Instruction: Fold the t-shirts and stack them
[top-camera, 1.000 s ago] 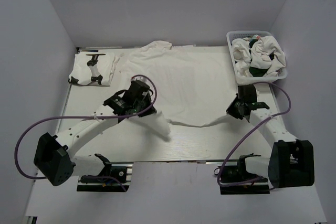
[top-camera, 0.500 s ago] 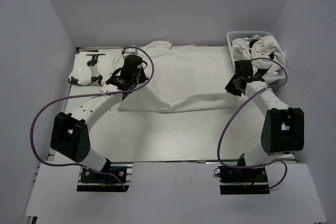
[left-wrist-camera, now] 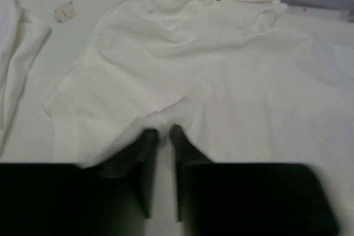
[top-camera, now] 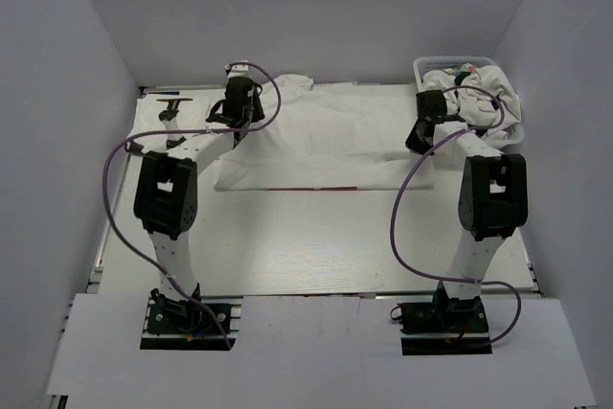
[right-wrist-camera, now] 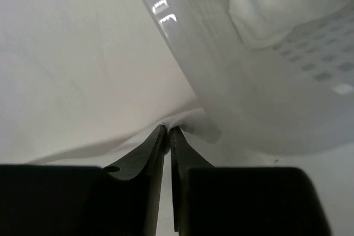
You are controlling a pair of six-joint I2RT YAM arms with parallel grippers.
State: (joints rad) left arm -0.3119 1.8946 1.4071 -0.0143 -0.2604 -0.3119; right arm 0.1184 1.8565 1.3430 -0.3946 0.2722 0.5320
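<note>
A white t-shirt (top-camera: 326, 141) lies across the far half of the table, folded over itself, with a straight near edge. My left gripper (top-camera: 236, 129) is at its left end. In the left wrist view the jaws of the left gripper (left-wrist-camera: 163, 132) stand slightly apart, and a corner of the t-shirt (left-wrist-camera: 221, 70) rests over the tips. My right gripper (top-camera: 418, 141) is at the shirt's right end, beside the basket. In the right wrist view the right gripper (right-wrist-camera: 167, 129) is shut on a pinch of the t-shirt (right-wrist-camera: 83, 70).
A folded t-shirt (top-camera: 163, 131) with a dark print lies at the far left, its edge also in the left wrist view (left-wrist-camera: 14, 70). A white lattice basket (top-camera: 455, 57) at the far right holds crumpled t-shirts (top-camera: 474, 98); its wall (right-wrist-camera: 249, 81) is close to my right fingers.
Both arms swung from the near side to the far side, carrying the shirt's near edge over the rest and folding it in half. The left jaws have parted a little.
</note>
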